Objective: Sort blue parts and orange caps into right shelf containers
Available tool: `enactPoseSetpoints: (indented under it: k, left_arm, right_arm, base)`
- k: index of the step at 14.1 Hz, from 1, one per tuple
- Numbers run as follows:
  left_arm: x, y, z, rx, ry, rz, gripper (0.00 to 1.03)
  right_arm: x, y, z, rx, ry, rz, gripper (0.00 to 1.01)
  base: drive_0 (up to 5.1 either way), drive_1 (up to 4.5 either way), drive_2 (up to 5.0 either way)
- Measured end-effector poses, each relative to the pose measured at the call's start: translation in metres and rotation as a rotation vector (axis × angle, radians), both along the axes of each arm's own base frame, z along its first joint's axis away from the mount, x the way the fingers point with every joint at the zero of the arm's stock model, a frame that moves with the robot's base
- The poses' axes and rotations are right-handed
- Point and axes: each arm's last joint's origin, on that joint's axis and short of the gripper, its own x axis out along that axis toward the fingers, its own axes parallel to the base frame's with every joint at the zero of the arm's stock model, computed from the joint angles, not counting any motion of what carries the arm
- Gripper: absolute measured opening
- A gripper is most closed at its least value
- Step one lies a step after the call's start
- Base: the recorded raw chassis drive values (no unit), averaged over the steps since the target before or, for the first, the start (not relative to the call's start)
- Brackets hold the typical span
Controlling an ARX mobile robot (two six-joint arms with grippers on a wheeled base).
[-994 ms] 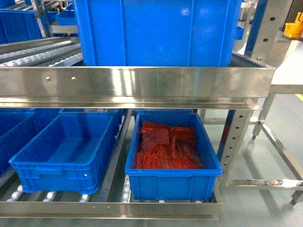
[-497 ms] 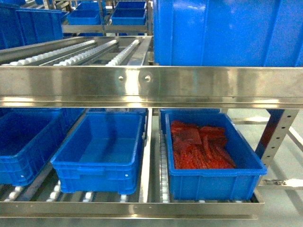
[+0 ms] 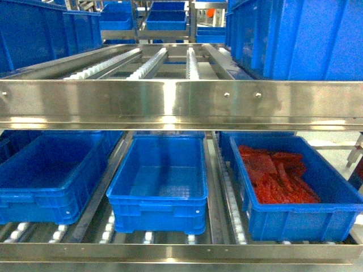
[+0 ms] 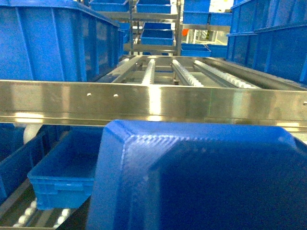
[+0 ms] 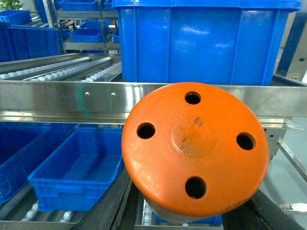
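A round orange cap [image 5: 194,148] with several holes fills the right wrist view, and my right gripper [image 5: 187,216] is shut on it, its dark fingers [image 5: 103,208] showing on both sides below. A large blue part [image 4: 192,177] hangs close before the left wrist camera and hides the left gripper's fingers; it appears held. Neither gripper shows in the head view. On the lower shelf stand three blue containers: a left one [image 3: 34,195], an empty middle one [image 3: 156,199] and a right one [image 3: 295,212] holding red-orange pieces [image 3: 278,175].
A steel shelf beam [image 3: 181,105] crosses in front, above the lower bins. Roller tracks [image 3: 147,62] run back on the upper level. Big blue crates stand on that level at the right [image 3: 306,39] and at the left [image 3: 34,31]. More racks with bins stand behind.
The head view has swung left: the bins and the big upper crate have slid right in the frame, and a third bin has come more fully into view at the lower left.
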Motion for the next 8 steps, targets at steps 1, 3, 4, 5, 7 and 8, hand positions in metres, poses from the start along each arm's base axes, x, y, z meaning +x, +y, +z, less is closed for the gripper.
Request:
enactPoseSetpoints:
  k: [1,3,4,5,7,8]
  left_arm:
    - [0.0000,0.0000,-0.0001,0.000,0.001,0.001,0.43]
    - [0.0000,0.0000,-0.0002,0.000,0.002,0.000,0.43]
    - [0.0000,0.0000,-0.0001,0.000,0.001,0.001,0.43]
    - [0.0000,0.0000,-0.0002,0.000,0.002,0.001,0.43]
    - [0.0000,0.0000,-0.0001,0.000,0.002,0.000,0.43]
    - [0.0000,0.0000,-0.0003,0.000,0.003,0.000,0.43]
  right_arm:
    - [0.0000,0.0000,-0.0001,0.000,0.001,0.000,0.42]
    - [0.0000,0.0000,-0.0001,0.000,0.002,0.000,0.42]
    - [0.0000,0.0000,0.0000,0.000,0.000,0.000,0.42]
    - [0.0000,0.0000,-0.0001,0.000,0.002,0.000,0.42]
    - [0.0000,0.0000,-0.0001,0.000,0.001,0.000,0.42]
    - [0.0000,0.0000,-0.0002,0.000,0.002,0.000,0.42]
  base:
    - [-5.0,2.44,2.4]
    - [-5.0,2.44,2.4]
    - [-5.0,2.44,2.4]
    - [-5.0,2.44,2.4]
    - [-5.0,2.47,2.5]
    - [-5.0,2.48,2.5]
